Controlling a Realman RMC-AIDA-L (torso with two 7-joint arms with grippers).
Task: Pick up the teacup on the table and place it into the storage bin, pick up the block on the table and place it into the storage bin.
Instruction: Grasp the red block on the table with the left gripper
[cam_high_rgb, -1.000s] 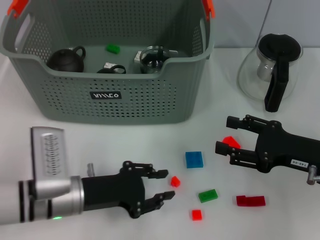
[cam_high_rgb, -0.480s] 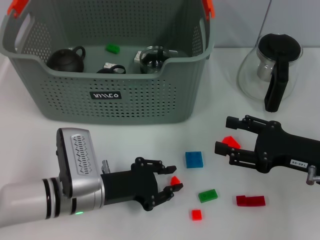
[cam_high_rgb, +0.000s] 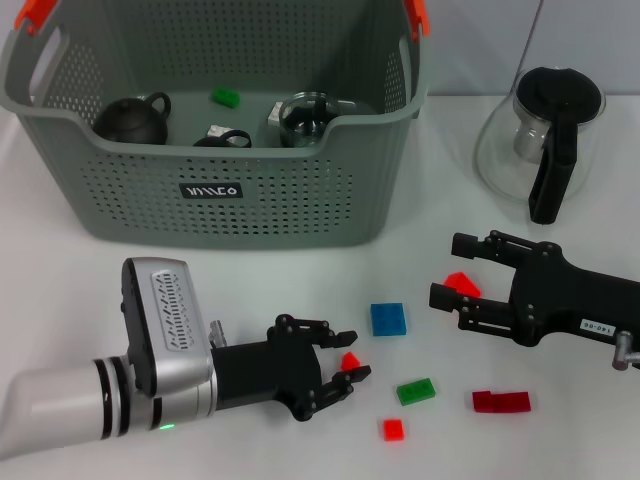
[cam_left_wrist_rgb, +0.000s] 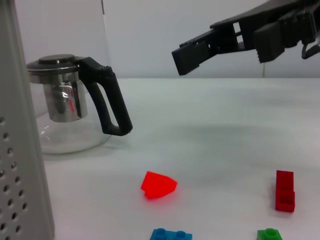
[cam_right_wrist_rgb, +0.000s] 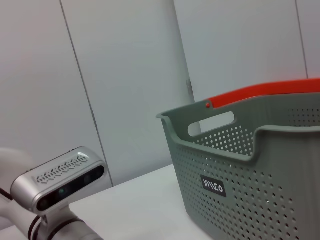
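The grey perforated storage bin (cam_high_rgb: 215, 195) stands at the back left and also shows in the right wrist view (cam_right_wrist_rgb: 250, 175). Inside it lie a dark teapot (cam_high_rgb: 133, 118), a glass cup (cam_high_rgb: 305, 115), a small black cup (cam_high_rgb: 222, 137) and a green block (cam_high_rgb: 226, 97). My left gripper (cam_high_rgb: 356, 355) is low on the table, its open fingers on either side of a small red block (cam_high_rgb: 350, 361). My right gripper (cam_high_rgb: 447, 270) is open and hovers by a red wedge block (cam_high_rgb: 460, 283), which also shows in the left wrist view (cam_left_wrist_rgb: 159, 184).
A blue block (cam_high_rgb: 388, 319), a green block (cam_high_rgb: 415, 391), a small red block (cam_high_rgb: 393, 429) and a dark red brick (cam_high_rgb: 501, 401) lie on the white table. A glass pot with a black handle (cam_high_rgb: 545, 145) stands at the back right.
My left arm has slid forward and right, bringing its fingers around the small red block, with the gap slightly narrower. The right arm has not moved.
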